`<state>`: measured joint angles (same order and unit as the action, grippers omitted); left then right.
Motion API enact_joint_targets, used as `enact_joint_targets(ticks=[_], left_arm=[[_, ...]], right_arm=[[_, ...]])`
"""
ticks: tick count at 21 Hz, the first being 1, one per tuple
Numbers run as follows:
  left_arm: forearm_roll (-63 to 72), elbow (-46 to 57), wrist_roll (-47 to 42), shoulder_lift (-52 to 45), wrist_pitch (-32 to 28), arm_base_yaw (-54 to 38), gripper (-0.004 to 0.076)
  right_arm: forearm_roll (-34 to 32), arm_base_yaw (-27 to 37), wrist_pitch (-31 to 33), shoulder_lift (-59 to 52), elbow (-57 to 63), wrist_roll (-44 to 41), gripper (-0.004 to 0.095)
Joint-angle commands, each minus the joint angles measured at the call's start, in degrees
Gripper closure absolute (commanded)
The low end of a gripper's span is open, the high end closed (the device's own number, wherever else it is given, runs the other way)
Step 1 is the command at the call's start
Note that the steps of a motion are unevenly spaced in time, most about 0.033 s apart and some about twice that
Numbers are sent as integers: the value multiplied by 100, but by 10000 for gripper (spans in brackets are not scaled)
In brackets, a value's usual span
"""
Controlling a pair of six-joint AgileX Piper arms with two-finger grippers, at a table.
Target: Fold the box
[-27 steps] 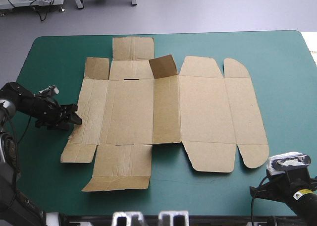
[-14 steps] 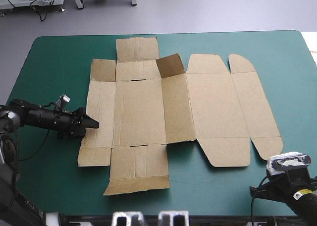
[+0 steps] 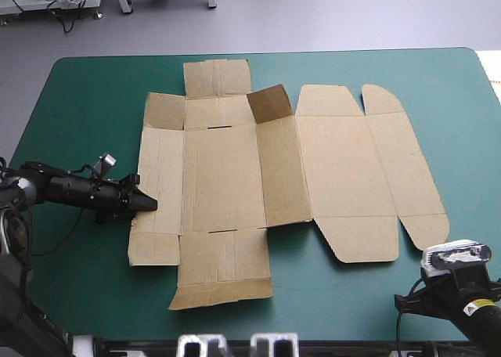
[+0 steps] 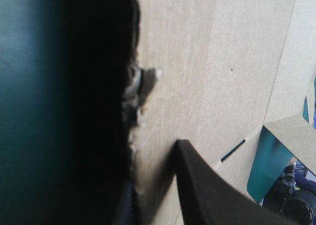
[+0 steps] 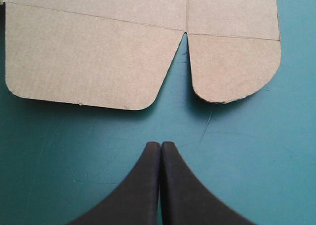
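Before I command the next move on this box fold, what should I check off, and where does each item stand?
1. Flat brown cardboard box fully on the teal-green table cover: ok.
2. Left black hand on the box's left edge, board between its fingers: ok.
3. Right black hand shut, clear of the box: ok.
4. Walls raised: not ok, only one small far flap stands.
5. Firmness of the left grip: cannot tell.

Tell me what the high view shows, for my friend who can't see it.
A flat brown box lies spread open on a teal-green table, with one small far flap standing up. The left gripper is closing on the box's left edge.
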<state>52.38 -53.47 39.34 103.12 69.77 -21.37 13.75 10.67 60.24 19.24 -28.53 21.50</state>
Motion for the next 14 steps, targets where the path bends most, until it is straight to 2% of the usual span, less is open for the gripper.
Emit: enact_joint_targets(ticks=[1, 3, 4, 6, 9, 14], left_arm=[[266, 21, 152, -64, 478, 87, 597], [266, 21, 162, -64, 478, 87, 618], [291, 21, 218, -64, 478, 87, 675], [544, 21, 218, -74, 478, 87, 730], [985, -160, 218, -305, 478, 125, 732], [-6, -1261, 33, -1135, 480, 648, 732]], right_arm=[[64, 0, -289, 47, -153, 25, 932], [64, 0, -289, 47, -153, 25, 932], [64, 0, -289, 47, -153, 25, 932], [64, 0, -289, 47, -153, 25, 932], [89, 0, -289, 47, -153, 25, 932], [99, 0, -289, 47, -153, 25, 932]])
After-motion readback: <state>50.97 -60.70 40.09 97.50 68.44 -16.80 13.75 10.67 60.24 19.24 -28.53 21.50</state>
